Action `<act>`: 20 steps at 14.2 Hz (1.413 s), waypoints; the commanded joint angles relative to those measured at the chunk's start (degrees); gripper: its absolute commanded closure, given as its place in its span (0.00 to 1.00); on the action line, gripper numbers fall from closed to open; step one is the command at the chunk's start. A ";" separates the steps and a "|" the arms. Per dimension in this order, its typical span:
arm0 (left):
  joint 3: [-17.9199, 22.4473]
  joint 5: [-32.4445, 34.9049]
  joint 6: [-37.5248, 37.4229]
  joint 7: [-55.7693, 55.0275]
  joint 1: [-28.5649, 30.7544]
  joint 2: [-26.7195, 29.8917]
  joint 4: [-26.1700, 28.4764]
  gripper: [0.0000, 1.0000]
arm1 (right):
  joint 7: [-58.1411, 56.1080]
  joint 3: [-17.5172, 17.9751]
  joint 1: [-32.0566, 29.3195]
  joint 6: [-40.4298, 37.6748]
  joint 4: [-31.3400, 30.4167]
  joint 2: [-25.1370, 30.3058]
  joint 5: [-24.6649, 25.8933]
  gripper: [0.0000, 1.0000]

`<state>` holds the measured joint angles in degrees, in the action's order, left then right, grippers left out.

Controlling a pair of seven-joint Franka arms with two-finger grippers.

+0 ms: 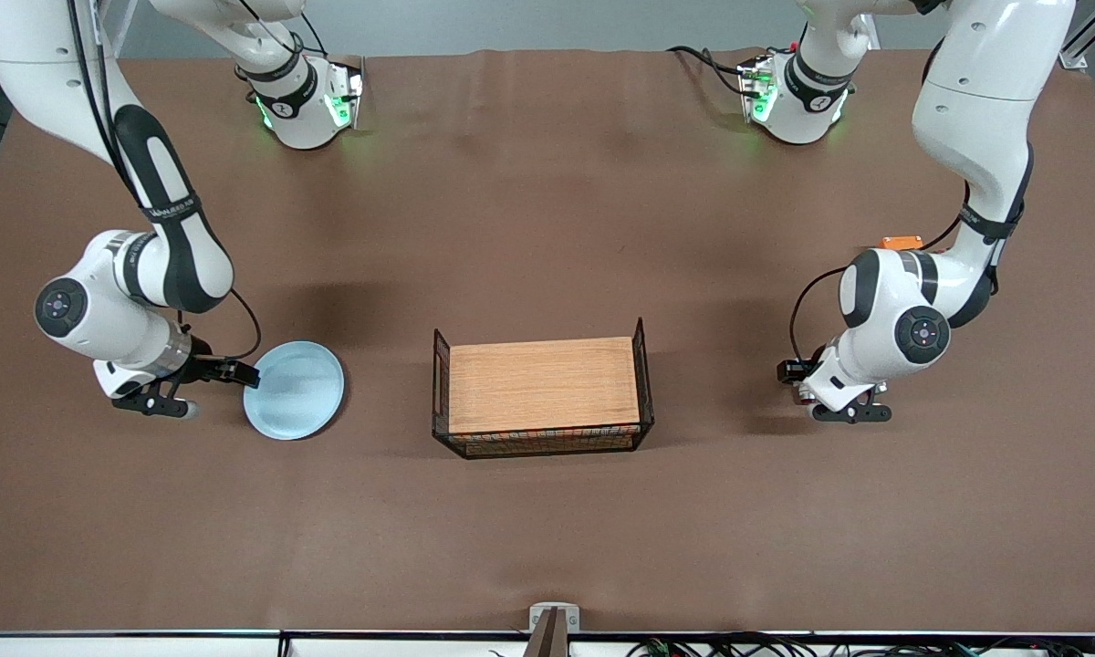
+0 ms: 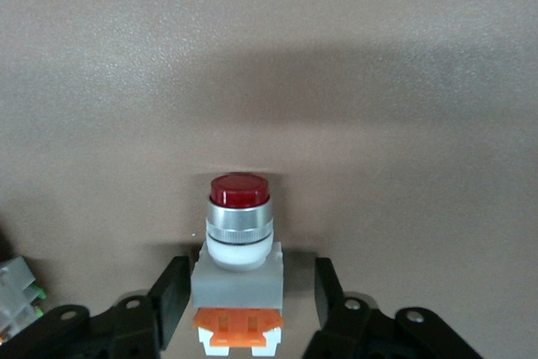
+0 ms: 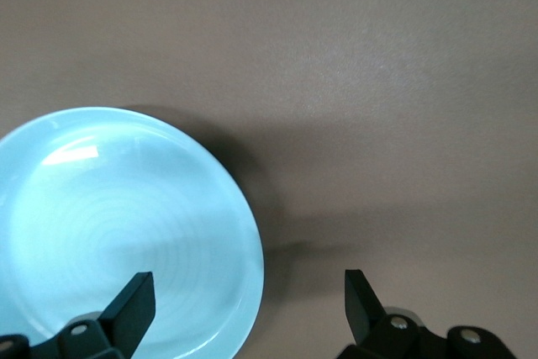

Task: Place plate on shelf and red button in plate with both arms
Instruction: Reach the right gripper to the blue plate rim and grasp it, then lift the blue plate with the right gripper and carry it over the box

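A pale light-blue plate (image 1: 293, 390) lies on the brown surface (image 1: 547, 529) toward the right arm's end, well apart from a black wire basket (image 1: 643, 379) with a wooden board (image 1: 542, 384) on top that stands at the middle. The right gripper (image 1: 237, 372) is low at the plate's rim on the side away from the basket; in the right wrist view its fingers (image 3: 134, 307) are spread wide, one over the plate's (image 3: 118, 224) edge and the other over bare surface, gripping nothing.

Toward the left arm's end, the left gripper (image 1: 798, 374) is down close to the surface. The left wrist view shows the red button (image 2: 239, 258), with dark red cap, silver collar, grey-white body and orange block, standing between the left gripper's (image 2: 250, 296) fingers (image 2: 172, 292), which sit a narrow gap off each side of the body and do not touch it. A small orange part (image 1: 902, 243) shows above the left arm's wrist link, farther from the front camera.
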<state>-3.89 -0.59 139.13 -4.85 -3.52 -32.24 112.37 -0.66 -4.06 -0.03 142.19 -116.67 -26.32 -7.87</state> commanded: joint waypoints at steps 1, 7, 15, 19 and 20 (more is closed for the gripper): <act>0.28 1.03 0.88 -0.16 -0.43 -0.01 0.21 0.54 | -0.92 0.54 0.03 1.24 1.09 -3.28 -1.18 0.01; 0.28 1.03 0.08 0.19 0.09 0.42 -0.05 0.74 | -0.92 0.90 -0.05 1.68 1.10 -4.53 -1.36 0.22; 0.28 1.03 -0.88 -0.34 0.18 1.74 -0.49 0.74 | -0.39 0.90 -0.23 1.16 1.97 -3.91 -1.44 1.00; 0.28 0.94 -3.95 -0.34 0.27 2.45 -2.15 0.74 | 1.61 0.81 -0.58 -9.61 8.55 -2.51 -2.05 1.00; 0.28 0.94 -5.61 -0.43 0.27 2.45 -3.12 0.74 | 3.72 0.72 -0.58 -13.83 10.74 -1.11 -2.49 1.00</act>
<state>-3.62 -0.58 136.86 -4.81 -3.35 -31.04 110.46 0.32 -3.42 -0.15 135.02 -109.61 -29.62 -9.10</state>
